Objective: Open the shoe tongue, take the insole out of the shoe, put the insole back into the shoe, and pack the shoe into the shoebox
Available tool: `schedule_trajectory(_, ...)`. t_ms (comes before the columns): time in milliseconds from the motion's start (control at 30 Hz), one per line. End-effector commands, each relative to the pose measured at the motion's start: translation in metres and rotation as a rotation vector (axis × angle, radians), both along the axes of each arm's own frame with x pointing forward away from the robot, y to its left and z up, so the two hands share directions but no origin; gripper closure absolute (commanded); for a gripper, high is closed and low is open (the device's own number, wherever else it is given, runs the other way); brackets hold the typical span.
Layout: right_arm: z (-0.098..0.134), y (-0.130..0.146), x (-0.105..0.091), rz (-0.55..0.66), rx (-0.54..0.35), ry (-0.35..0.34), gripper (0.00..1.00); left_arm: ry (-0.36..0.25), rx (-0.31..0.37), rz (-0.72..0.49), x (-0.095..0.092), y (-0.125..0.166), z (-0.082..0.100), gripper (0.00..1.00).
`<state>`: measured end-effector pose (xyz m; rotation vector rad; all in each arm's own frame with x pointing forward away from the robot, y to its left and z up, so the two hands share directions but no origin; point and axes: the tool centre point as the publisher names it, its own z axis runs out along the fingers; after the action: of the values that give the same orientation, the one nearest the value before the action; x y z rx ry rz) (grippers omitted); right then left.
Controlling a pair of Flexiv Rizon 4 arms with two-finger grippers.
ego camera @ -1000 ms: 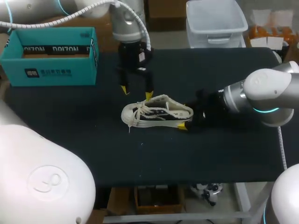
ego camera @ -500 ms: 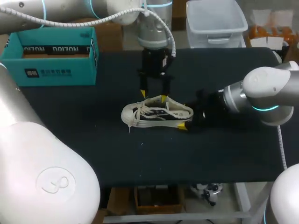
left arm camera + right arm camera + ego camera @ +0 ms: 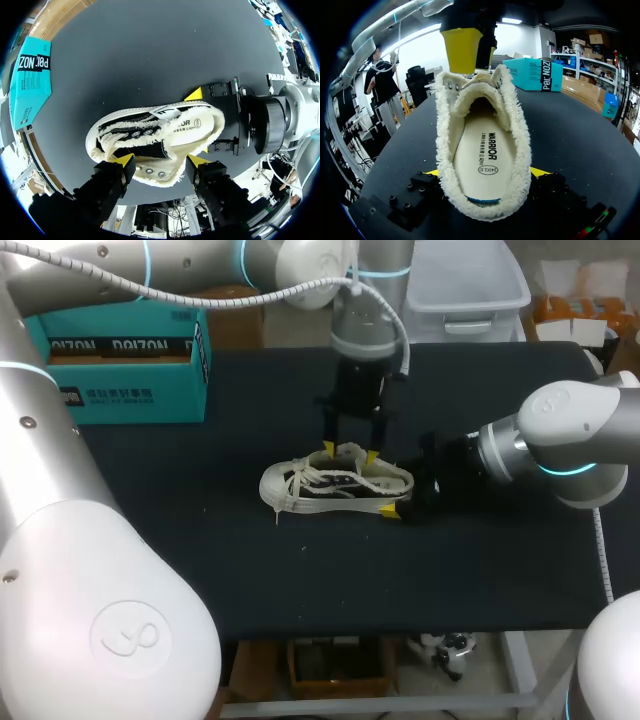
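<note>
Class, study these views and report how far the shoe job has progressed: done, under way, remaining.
Done: nothing yet. The insole lies inside the shoe, and the shoebox stands apart at the table's far corner. Under way: the right tool holds the shoe by its heel, and the open left tool hovers at the tongue. Remaining: open the tongue, remove and refit the insole, pack the shoe.

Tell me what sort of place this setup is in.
Probably a robotics lab bench: a black-topped table, two robot arms whose left gripper and right gripper are at one white shoe, and a teal shoebox at the table's far corner.
</note>
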<state>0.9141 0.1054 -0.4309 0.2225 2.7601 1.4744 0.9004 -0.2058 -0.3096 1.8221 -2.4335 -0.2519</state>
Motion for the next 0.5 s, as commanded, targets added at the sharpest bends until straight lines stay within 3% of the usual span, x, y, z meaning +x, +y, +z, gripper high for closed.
schedule_trajectory(33,-0.004,0.002,-0.002,0.0,0.001,0.0,1.0,-0.013,0.011,0.017,-0.002,-0.002,-0.008,0.37)
schedule_trajectory(500,-0.004,0.002,-0.002,0.0,0.001,0.0,1.0,-0.058,0.078,0.073,0.002,-0.01,-0.023,0.51)
